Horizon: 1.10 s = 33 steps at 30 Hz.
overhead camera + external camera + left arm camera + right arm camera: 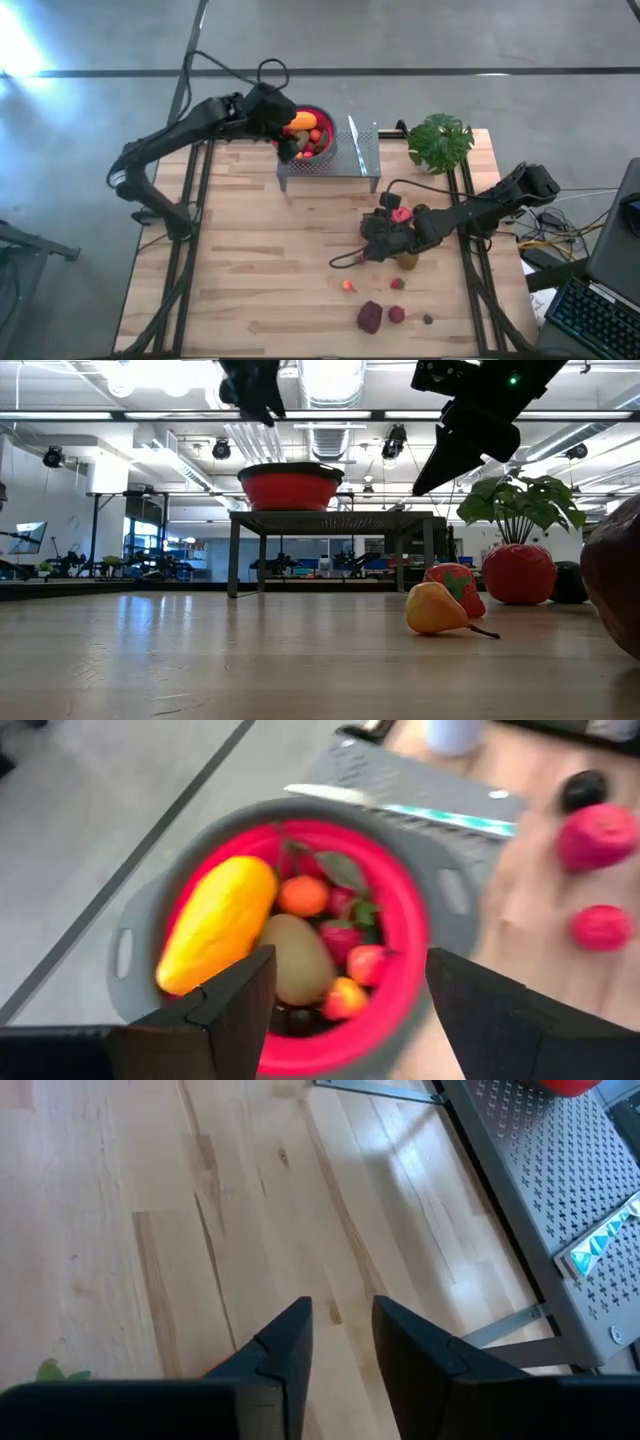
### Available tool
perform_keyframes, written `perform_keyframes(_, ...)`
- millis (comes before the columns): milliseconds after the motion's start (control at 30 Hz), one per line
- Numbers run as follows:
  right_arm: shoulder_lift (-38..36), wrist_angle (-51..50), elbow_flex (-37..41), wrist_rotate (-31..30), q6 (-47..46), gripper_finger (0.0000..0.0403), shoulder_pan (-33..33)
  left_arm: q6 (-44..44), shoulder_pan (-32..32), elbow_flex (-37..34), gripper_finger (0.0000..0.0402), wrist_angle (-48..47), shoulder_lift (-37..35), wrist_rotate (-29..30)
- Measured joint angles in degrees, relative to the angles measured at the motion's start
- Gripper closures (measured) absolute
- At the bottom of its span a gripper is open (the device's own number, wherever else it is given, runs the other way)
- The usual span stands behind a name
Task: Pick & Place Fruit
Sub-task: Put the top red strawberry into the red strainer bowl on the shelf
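Observation:
The red-lined metal bowl [410, 930] stands on a perforated metal stand [345, 160] at the table's far side. In it lie an elongated yellow-orange fruit [215, 925], a kiwi [295, 955] and small red and orange fruits. My left gripper [345, 995] hovers open above the bowl, holding nothing. My right gripper [340, 1320] hangs a little above bare table at centre right, its fingers a narrow gap apart with nothing between them. Loose fruit rests on the table: a red one [402, 213], a kiwi [408, 260], a strawberry [397, 284], a maroon one [370, 317].
A green potted plant [440, 140] stands at the far right corner. A knife [352, 130] lies on the stand beside the bowl. A small orange pear-shaped fruit [437, 608] and a red fruit [397, 314] lie near the front right. The table's left half is bare wood [240, 260].

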<state>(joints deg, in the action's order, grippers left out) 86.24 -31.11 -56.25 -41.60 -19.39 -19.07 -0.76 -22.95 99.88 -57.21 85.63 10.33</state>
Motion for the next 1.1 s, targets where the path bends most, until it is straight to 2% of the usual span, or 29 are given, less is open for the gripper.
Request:
perform_keyframes(100,0.00,0.02,0.00,0.00,-0.14,0.0293,-0.04,-0.76,3.37,-3.67,0.0140,2.29,-3.89,0.02)
perform_keyframes(200,0.00,0.04,0.00,0.00,-0.14,0.0291,-0.04,-0.80,7.29,-10.83,0.0140,9.75,-9.11,0.00)
perform_keyframes(433,0.00,0.26,-0.65,0.16,-0.16,0.0310,-0.04,-0.84,16.38,-34.22,0.0140,37.44,-22.67,-0.06)
perform_keyframes(600,0.00,0.17,-3.06,4.94,-0.16,0.0328,-0.04,-2.56,21.21,-48.99,0.0140,55.62,-29.29,-0.35)
perform_keyframes(833,0.09,0.46,-6.70,16.28,-0.18,0.0344,-0.39,-2.81,25.08,-63.76,0.0140,72.90,-32.70,-0.34)
perform_keyframes(1100,0.24,2.37,-5.56,18.26,-4.55,0.0335,-3.18,-3.71,28.33,-74.16,0.0140,88.48,-32.75,-0.98)
